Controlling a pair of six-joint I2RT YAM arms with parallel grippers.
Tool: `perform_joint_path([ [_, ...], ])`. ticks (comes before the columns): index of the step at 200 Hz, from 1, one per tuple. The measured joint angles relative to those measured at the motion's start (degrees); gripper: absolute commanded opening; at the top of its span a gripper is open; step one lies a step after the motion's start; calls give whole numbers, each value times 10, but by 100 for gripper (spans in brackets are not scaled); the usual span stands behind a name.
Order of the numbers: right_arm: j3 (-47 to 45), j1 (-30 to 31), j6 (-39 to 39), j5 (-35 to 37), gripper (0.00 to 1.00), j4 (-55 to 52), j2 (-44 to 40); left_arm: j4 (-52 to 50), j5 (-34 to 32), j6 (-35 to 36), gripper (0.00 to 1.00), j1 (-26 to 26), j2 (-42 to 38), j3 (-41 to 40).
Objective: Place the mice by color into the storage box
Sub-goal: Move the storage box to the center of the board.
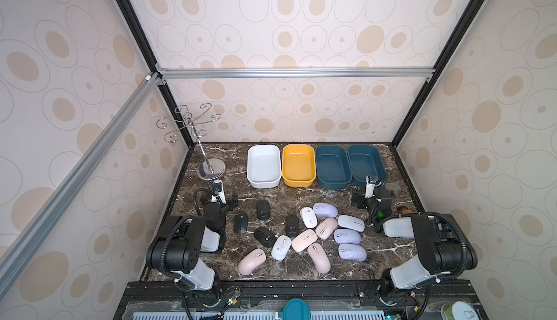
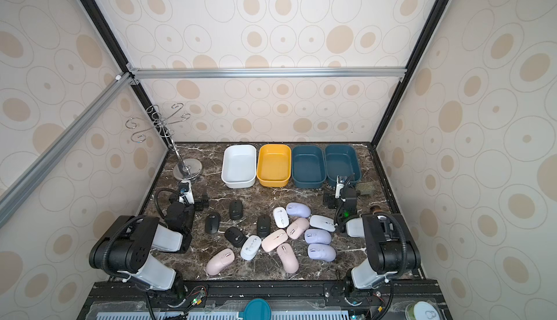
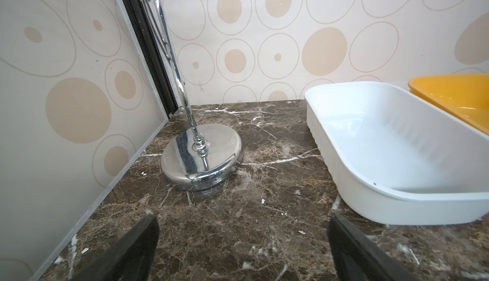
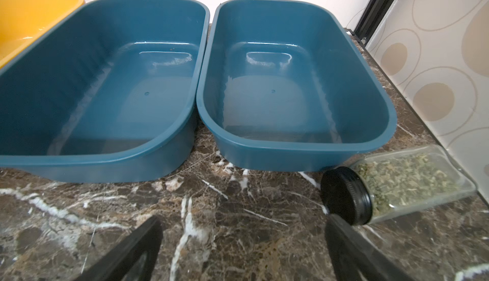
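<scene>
Fourteen mice (image 1: 304,239) lie loose and all four bins (image 1: 298,183) are empty, so nothing's sorted yet; left gripper (image 3: 242,222) and right gripper (image 4: 243,222) both gape, holding nothing. Next up, I'd guess: grab a mouse.

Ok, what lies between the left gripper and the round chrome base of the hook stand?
Nothing but bare brown marble tabletop with a few white flecks, seen in the left wrist view between the left gripper and the chrome base.
</scene>
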Motion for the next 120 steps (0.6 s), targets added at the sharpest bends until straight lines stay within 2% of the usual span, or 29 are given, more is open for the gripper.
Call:
perform_joint_path([
  [120,0,0,0,-4,98,0,0,0,0,0,100,0,0,0],
])
